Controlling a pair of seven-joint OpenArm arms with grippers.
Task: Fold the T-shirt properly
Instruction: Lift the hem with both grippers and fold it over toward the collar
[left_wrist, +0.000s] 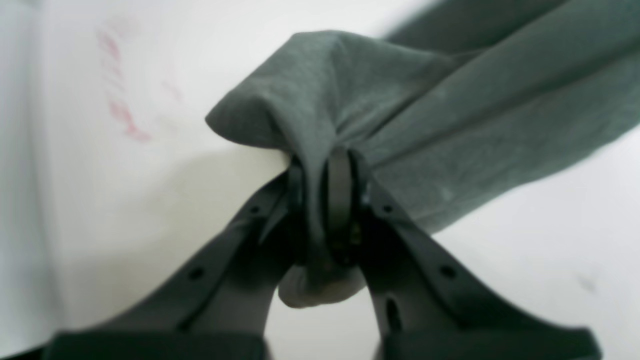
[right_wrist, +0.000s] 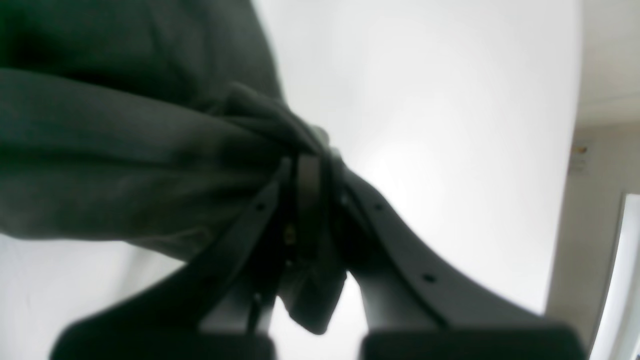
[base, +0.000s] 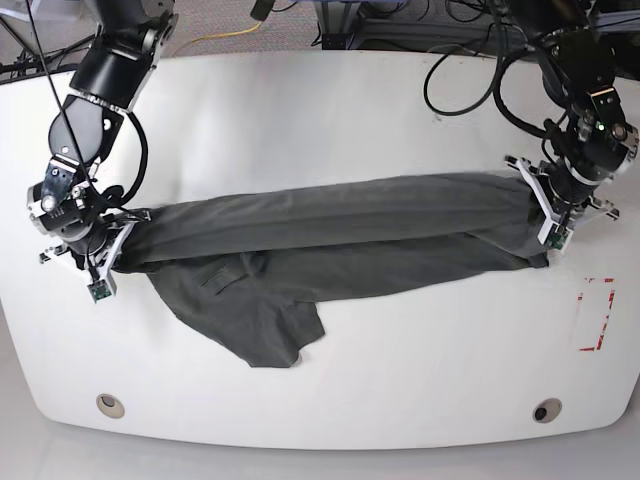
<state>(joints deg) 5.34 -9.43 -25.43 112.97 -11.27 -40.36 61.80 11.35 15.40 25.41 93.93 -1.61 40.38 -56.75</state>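
Left gripper (left_wrist: 327, 200) jaws pinched tight on a bunched end of the T-shirt (base: 330, 235), cloth running off to 2 o'clock | right gripper (right_wrist: 307, 200) same deal, clamped on the other end | shirt strung across the white table (base: 320, 110) between them, loose flap sagging toward 6 o'clock | red marks (base: 597, 315) at 4 o'clock

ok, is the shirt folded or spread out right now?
Neither: the T-shirt is stretched into a bunched band between the left gripper and right gripper, one part trailing on the table.
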